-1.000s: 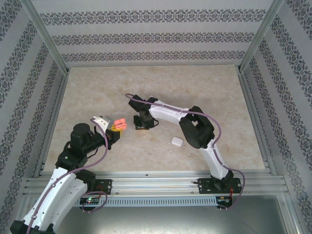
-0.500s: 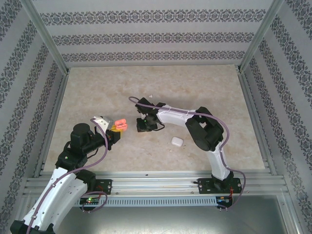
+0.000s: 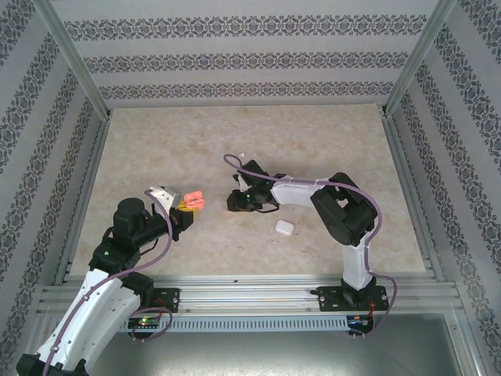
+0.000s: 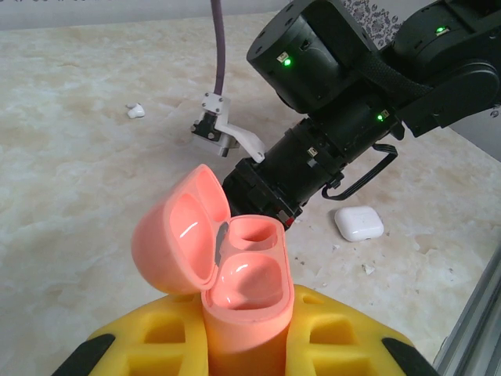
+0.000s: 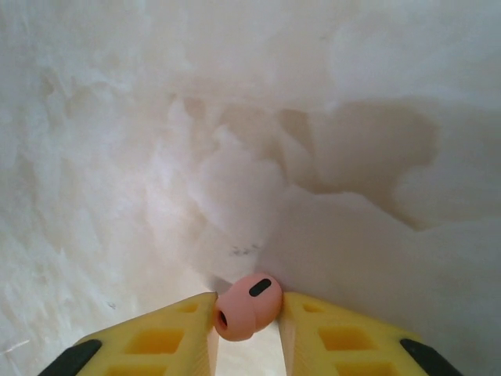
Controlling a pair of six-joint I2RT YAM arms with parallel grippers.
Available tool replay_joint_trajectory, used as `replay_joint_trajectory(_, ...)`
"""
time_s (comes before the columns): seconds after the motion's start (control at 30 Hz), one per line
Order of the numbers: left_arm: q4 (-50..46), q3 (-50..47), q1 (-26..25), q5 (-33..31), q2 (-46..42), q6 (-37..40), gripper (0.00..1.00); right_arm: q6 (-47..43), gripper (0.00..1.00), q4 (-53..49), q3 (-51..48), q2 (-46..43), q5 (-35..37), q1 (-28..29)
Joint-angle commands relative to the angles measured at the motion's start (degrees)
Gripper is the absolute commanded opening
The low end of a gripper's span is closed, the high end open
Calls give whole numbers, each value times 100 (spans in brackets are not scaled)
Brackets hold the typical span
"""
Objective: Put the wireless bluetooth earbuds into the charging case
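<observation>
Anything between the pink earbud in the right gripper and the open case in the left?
Nothing visible. Bare table separates the pink earbud from the open case; its lid is tipped back.

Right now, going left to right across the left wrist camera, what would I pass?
white earbud → open pink case → white case
</observation>
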Motion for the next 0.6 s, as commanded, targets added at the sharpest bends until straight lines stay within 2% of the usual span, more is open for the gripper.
replay_joint_trajectory(0.0,173,114,-21,114,-19,-150,0,22,21,-48,-321,-166,268,-135)
replay_joint_trajectory(0.2,217,131,-22,114,69,-168,0,-28,11,247,-557,-257,117,-145)
replay_joint_trajectory(0.4,335,110,-20,191,169,-194,0,-315,8,483,-694,-500,112,-124)
replay_joint_trajectory(0.57,650,30,-20,659,201,-186,0,-896,6,665,-814,-1168,488,-29)
